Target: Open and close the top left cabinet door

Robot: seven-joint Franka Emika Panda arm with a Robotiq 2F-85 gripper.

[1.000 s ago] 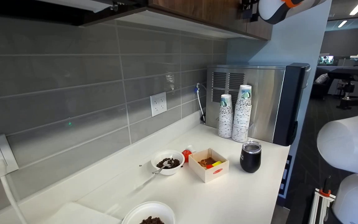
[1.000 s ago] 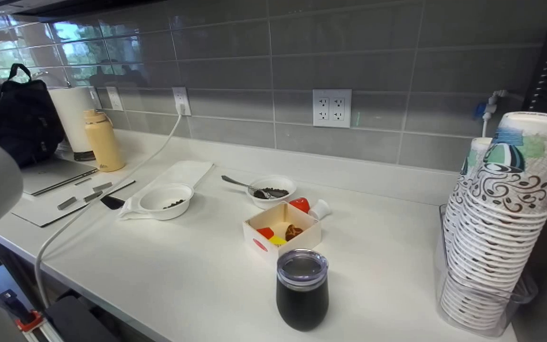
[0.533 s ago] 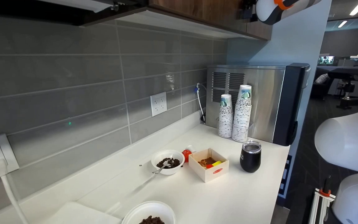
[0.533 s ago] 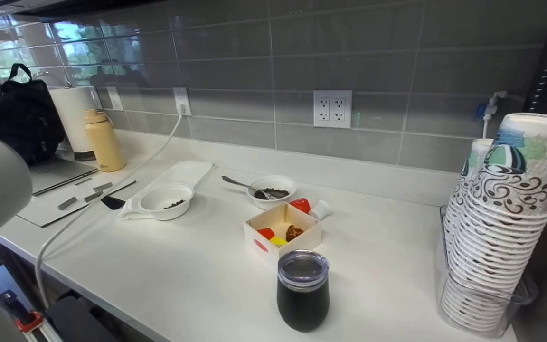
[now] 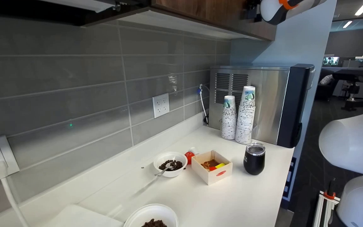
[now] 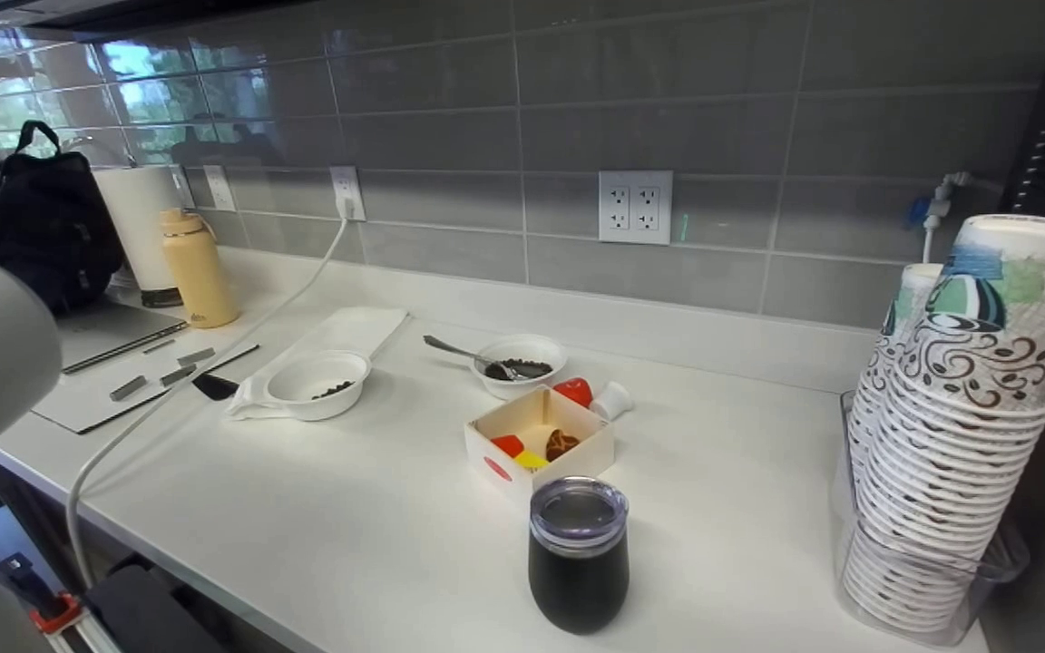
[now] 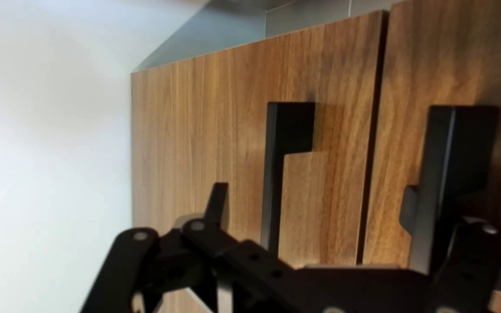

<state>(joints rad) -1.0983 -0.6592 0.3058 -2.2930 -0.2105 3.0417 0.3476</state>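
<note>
The top left cabinet door [image 5: 200, 11] is a brown wood-grain panel under the upper edge of an exterior view. The wrist view looks upside down; there the door [image 7: 411, 74] is the right-hand panel, with a long black handle [image 7: 437, 174]. A dark seam parts it from the neighbouring door [image 7: 233, 108], which has its own black handle [image 7: 272, 174]. My gripper [image 7: 313, 202] is open, fingers wide apart. One fingertip shows partly behind the right-hand handle; the other is over the neighbouring door. In an exterior view my gripper [image 5: 252, 11] is at the door front, partly cut off.
Below are a white counter [image 5: 225, 198], stacked paper cups [image 5: 245, 119], a steel-and-black appliance [image 5: 263, 101], a black tumbler [image 5: 254, 160], a wooden box [image 5: 211, 167] and a white bowl [image 5: 170, 164]. A pale wall [image 7: 50, 152] stands beside the neighbouring door.
Since a second ago the arm has shifted slightly left in an exterior view; in the last half second it has hardly moved. The seam between the doors shows less clearly there now.
</note>
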